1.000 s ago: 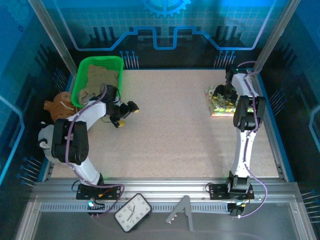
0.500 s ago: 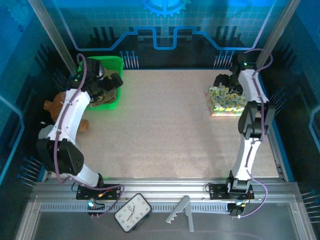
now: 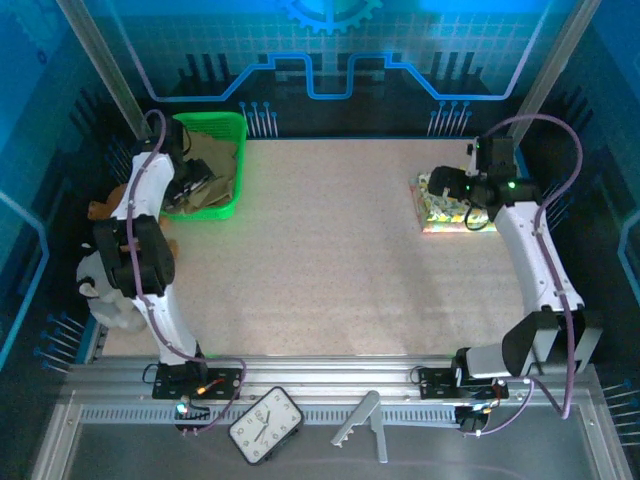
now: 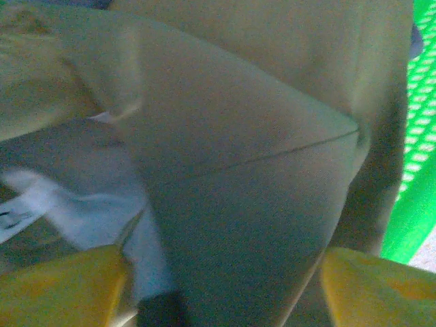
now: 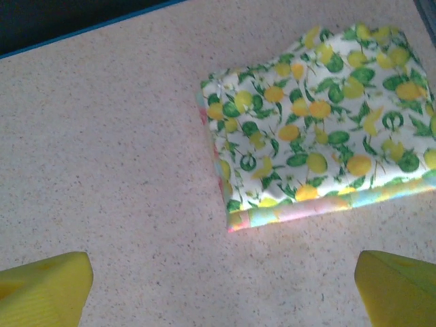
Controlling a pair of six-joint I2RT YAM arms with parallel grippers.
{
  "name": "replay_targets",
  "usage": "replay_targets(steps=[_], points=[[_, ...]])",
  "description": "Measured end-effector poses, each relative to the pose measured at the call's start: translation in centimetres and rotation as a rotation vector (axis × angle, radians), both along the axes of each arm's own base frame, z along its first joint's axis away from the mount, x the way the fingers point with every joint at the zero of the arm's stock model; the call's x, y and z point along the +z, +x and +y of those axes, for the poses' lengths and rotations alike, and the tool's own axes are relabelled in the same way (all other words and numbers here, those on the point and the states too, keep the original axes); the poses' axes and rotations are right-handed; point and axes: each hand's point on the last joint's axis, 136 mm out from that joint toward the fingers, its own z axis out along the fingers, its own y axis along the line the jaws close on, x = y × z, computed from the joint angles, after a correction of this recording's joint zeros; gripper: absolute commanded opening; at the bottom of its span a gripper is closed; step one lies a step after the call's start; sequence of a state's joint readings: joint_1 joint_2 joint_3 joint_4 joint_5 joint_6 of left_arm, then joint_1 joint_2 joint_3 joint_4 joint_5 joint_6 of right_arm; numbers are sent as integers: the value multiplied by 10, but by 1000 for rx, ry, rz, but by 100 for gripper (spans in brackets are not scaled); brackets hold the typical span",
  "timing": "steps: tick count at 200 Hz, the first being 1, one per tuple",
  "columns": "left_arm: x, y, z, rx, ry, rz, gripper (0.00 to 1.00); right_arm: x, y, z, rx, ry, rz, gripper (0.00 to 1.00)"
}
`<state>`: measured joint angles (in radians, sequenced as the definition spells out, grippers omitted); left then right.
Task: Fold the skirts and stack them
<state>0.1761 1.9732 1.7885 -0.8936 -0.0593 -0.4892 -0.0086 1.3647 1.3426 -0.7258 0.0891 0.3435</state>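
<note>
An olive-khaki skirt lies under my left gripper, inside the green basket. The yellow fingers stand apart with the flat khaki cloth between them, so the gripper is open. A grey-lavender skirt shows at its left. From above, the left gripper is down in the basket. At the far right, a yellow-green floral skirt lies folded on a folded pastel patchwork skirt. My right gripper hovers open over bare table just short of that stack.
A brown plush toy lies off the table's left edge beside the basket. The speckled table stretches between the two arms. A clock sits on the front rail. The basket's green mesh wall stands close on the left gripper's right.
The left arm swung from the table beside the basket up and into the basket, and its jaws narrowed. The right gripper opened fully and drew off the stack as its arm swung outward.
</note>
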Motion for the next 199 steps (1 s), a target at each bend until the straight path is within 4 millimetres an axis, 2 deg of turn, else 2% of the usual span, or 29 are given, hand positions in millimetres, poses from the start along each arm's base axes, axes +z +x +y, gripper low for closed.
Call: replay_targets(steps=[12,29,52,65,74,88,104,115,128,140,153,172,189,199], points=[[-1,7,-5,-13,-29,-10,19,-6,-5,-6,-20,25,-4,100],[8,13,-11,-27,-67,-40,0,-6,-7,-14,-48,54,-29,100],[37,21,-23,-59,-115,-133,0,-1,-8,-19,-63,84,-92,100],[71,23,-33,-87,-137,-230,0,6,-9,-16,-57,106,-137,100],[104,21,-43,-110,-136,-318,0,10,-8,-13,-49,122,-168,100],[162,12,-73,-180,-122,-466,0,19,-7,-7,-31,160,-217,100],[228,-14,-130,-313,-126,-629,0,28,-3,1,1,205,-257,100],[257,-34,-168,-405,-148,-702,0,32,0,6,21,231,-271,100],[272,-52,-203,-487,-173,-740,0,35,1,11,38,256,-281,100],[268,-57,-223,-521,-173,-735,0,36,3,14,52,273,-285,100],[243,-55,-242,-548,-167,-678,0,36,4,17,64,287,-286,100],[179,-46,-274,-588,-167,-529,0,35,3,21,81,299,-284,100],[106,-42,-307,-615,-183,-358,0,31,2,24,92,304,-275,100],[71,-44,-325,-627,-200,-275,1,28,2,25,98,304,-268,100]])
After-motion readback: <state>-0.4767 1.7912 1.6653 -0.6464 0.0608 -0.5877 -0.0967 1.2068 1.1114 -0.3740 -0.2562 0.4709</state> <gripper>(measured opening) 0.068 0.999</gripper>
